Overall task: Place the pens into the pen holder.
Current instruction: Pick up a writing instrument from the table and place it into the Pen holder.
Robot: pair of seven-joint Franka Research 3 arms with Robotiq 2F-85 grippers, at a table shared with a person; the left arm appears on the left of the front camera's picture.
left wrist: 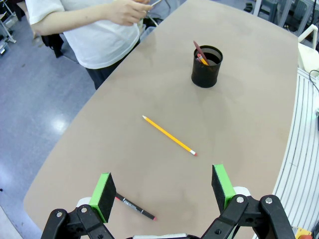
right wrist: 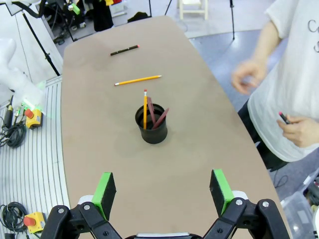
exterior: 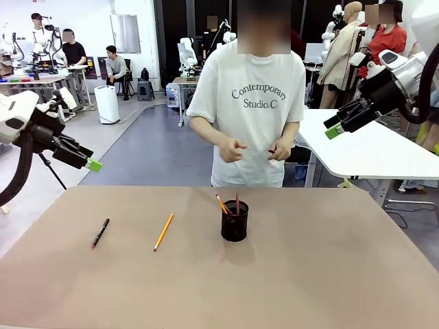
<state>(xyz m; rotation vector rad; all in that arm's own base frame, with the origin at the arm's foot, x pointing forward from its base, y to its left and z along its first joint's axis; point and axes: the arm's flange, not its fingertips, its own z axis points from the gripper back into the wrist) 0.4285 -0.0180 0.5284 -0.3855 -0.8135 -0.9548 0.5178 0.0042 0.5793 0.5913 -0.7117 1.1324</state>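
We hold left tool (left wrist: 163, 190) and right tool (right wrist: 163, 191) released above the tabletop (left wrist: 239, 129). A black pen (left wrist: 135, 208) lies by the left tool's finger, with a yellow pencil (left wrist: 169, 135) farther ahead. The pen holder (right wrist: 153, 132), with pens (right wrist: 145, 107) inside, stands ahead of the right tool.

The front camera sits at the near edge of the counter (exterior: 309, 274), in the middle. It faces straight across to the person (exterior: 250, 116) at the far side and takes in the whole width. The left wrist camera hangs high over the near left corner, behind the left claw (left wrist: 163, 188), and looks down toward the far right. The right wrist camera is high at the right end, behind the right claw (right wrist: 162, 191), and looks down along the counter to the left. All three views share the holder (exterior: 234, 221), the pencil (exterior: 163, 232), the black pen (exterior: 100, 233) and the person.
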